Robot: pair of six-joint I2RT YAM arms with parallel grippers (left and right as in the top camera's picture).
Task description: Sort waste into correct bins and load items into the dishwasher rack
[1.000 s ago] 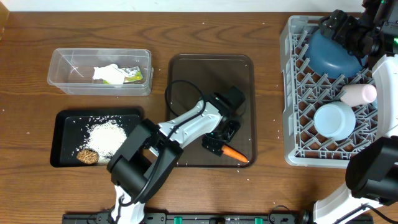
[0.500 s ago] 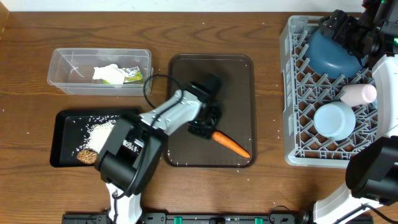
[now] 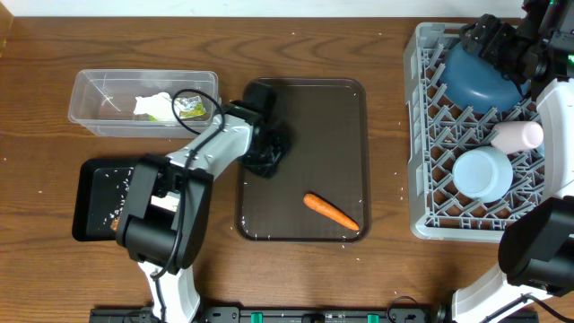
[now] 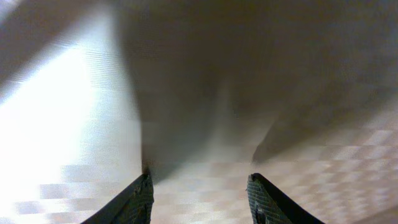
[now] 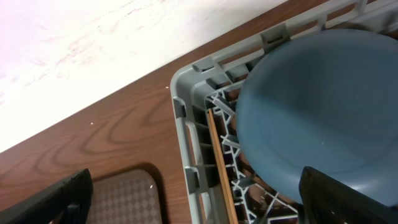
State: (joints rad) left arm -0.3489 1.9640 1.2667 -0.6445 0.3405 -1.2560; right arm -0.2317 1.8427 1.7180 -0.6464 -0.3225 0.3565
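Note:
The orange carrot (image 3: 330, 212) lies loose on the brown serving tray (image 3: 332, 117), near its lower right corner. My left gripper (image 3: 266, 152) hovers over the tray's left side, well apart from the carrot. In the blurred left wrist view the left gripper (image 4: 199, 193) has its jaws apart with nothing between them. My right gripper (image 3: 491, 40) stands wide open above the dark-blue plate (image 3: 480, 76) in the grey dishwasher rack (image 3: 421, 179). The right wrist view shows that gripper (image 5: 199, 199), the plate (image 5: 311, 106) and a chopstick (image 5: 221, 168) in the rack (image 5: 186, 106).
The clear tub (image 3: 90, 112) at the back left holds the white wrapper (image 3: 161, 106). The black tray (image 3: 90, 179) with rice grains is partly covered by my left arm. A pink cup (image 3: 517, 135) and a light-blue cup (image 3: 481, 172) lie in the rack.
My left gripper has swung up and left across the brown tray, away from the carrot, which stays near the lower right corner. Its jaws have narrowed. The right arm is still.

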